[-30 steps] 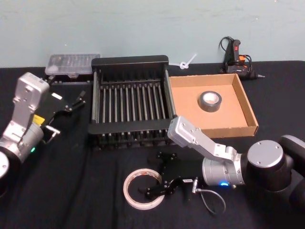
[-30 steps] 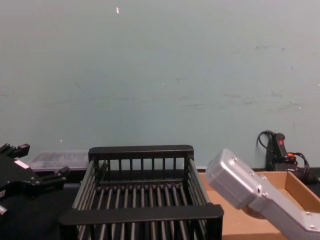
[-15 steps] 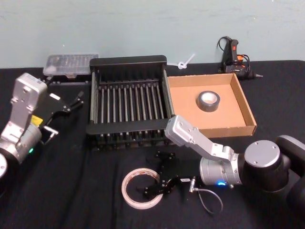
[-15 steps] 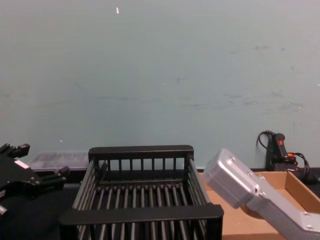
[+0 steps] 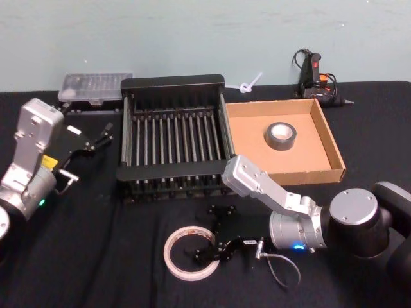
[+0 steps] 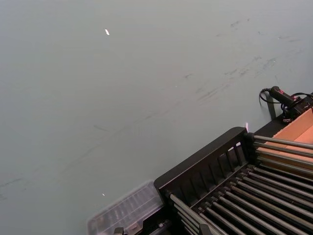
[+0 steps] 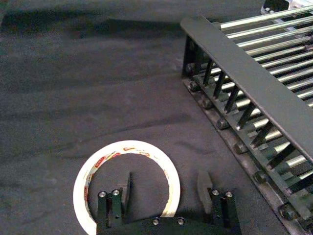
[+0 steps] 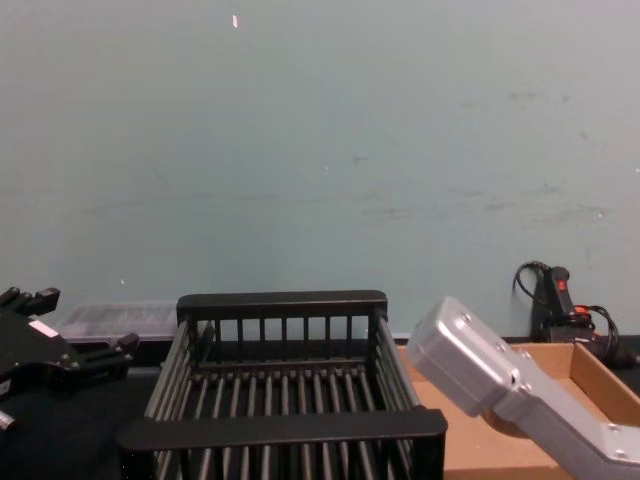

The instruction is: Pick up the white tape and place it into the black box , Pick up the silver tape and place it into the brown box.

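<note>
The white tape (image 5: 174, 262) lies flat on the black cloth in front of the black box (image 5: 173, 81). My right gripper (image 5: 204, 251) is low over it and open. In the right wrist view one finger (image 7: 126, 188) stands inside the roll's (image 7: 100, 164) hole and the other finger (image 7: 204, 185) outside it, straddling the band on the crate's (image 7: 244, 73) side. The silver tape (image 5: 281, 135) rests inside the brown box (image 5: 257, 138), which sits against the crate's right side. My left gripper (image 5: 96, 138) hangs open and empty left of the crate.
A clear plastic case (image 5: 96, 86) lies behind the crate's left corner. A glue gun (image 5: 314, 74) with its cord sits at the back right, with a white tie (image 5: 250, 83) beside it. A thin cable (image 5: 282, 266) loops by my right wrist.
My right gripper has shifted only slightly at the white tape. The tape still lies flat and the left arm has stayed put.
</note>
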Available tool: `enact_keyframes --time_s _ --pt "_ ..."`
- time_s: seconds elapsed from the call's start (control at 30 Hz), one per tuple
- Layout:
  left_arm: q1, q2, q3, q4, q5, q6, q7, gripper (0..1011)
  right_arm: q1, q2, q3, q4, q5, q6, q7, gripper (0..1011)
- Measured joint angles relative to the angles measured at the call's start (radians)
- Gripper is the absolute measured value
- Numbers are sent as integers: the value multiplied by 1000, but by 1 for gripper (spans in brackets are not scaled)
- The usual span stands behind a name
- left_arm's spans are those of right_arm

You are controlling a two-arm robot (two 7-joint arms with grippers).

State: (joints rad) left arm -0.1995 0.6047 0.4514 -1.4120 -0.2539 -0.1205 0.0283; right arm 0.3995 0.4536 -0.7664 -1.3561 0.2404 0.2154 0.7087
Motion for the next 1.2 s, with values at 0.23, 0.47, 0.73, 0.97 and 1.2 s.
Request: enact_keyframes --time_s 0.23,0.47,0.73,0.97,1.2 --pt "0 0 0 0 0 0 0 1001 0 0 0 0 0 0 0 841" --pt "0 0 0 0 0 0 0 1001 0 0 0 0 -1 0 1 795" --pt "0 0 0 0 0 0 0 1001 0 0 0 0 -1 0 1 744" --pt "0 0 0 0 0 0 0 1001 0 0 0 0 -1 0 1 696" --pt "0 0 0 0 0 0 0 1001 -1 0 4 1 5 -3 5 650"
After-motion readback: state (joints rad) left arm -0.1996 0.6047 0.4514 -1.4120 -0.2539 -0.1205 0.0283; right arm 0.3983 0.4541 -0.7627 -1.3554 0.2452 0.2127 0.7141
